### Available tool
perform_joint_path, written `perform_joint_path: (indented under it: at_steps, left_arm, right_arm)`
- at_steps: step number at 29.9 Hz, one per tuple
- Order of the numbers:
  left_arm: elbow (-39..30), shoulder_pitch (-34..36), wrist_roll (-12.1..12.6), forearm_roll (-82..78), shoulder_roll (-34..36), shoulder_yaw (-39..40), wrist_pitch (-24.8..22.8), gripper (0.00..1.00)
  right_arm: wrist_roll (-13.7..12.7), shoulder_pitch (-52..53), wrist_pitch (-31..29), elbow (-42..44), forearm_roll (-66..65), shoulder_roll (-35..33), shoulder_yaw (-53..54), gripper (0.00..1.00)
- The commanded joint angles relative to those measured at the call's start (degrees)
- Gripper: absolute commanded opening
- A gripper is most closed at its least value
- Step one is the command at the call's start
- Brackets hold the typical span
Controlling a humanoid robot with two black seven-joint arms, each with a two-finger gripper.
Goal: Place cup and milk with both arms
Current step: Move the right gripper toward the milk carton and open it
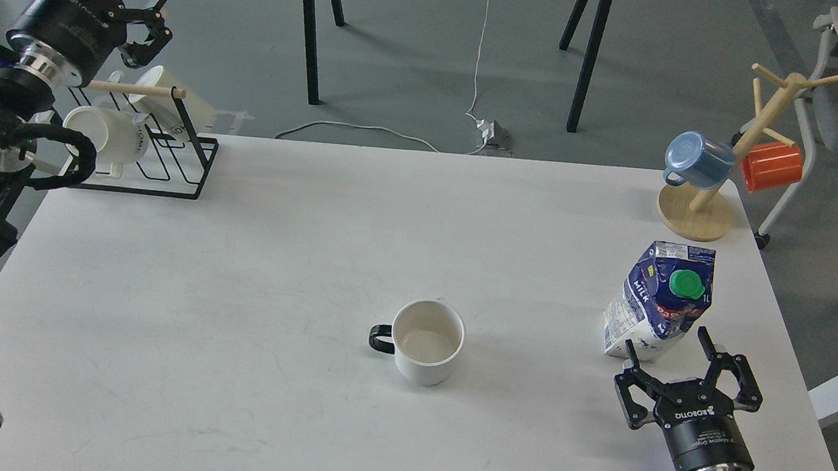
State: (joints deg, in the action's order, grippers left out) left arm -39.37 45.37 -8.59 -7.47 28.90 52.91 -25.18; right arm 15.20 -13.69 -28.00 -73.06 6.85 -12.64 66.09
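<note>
The cup [426, 342], white with a small black handle on its left and a cream inside, stands upright near the middle front of the white table [273, 253]. The milk carton [657, 302], dark blue and white with a green cap, stands at the right. My right gripper [671, 347] is open just in front of the carton's base, fingers spread to either side, not touching it. My left gripper [145, 22] is open and empty, high at the far left above a mug rack, far from the cup.
A black wire rack [161, 148] with white mugs [105, 136] stands at the back left corner. A wooden mug tree [729, 164] holds a blue mug [695, 159] and an orange mug [772, 165] at the back right. The table's right edge lies close to the carton.
</note>
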Motion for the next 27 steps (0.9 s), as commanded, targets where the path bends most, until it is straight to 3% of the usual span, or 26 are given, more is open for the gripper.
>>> perform_joint_path:
  at_steps: [1, 16, 24, 27]
  left_arm:
    - [0.0, 0.0, 0.0, 0.0, 0.6, 0.0, 0.0, 0.99]
    - [2.8, 0.1, -0.1, 0.0, 1.2, 0.0, -0.4, 0.99]
    - [4.1, 0.1, -0.2, 0.0, 1.5, 0.0, -1.4, 0.99]
    - [5.5, 0.1, -0.3, 0.0, 1.5, 0.0, -2.1, 0.99]
  right_arm:
    - [0.0, 0.9, 0.0, 0.2, 0.1, 0.2, 0.2, 0.92]
    - [1.3, 3.8, 0.0, 1.3, 2.4, 2.4, 1.2, 0.84]
    - [2.5, 6.0, 0.0, 4.7, 2.4, 3.1, 1.2, 0.56]
    - [2.5, 5.7, 0.0, 3.5, 2.4, 3.1, 1.1, 0.37]
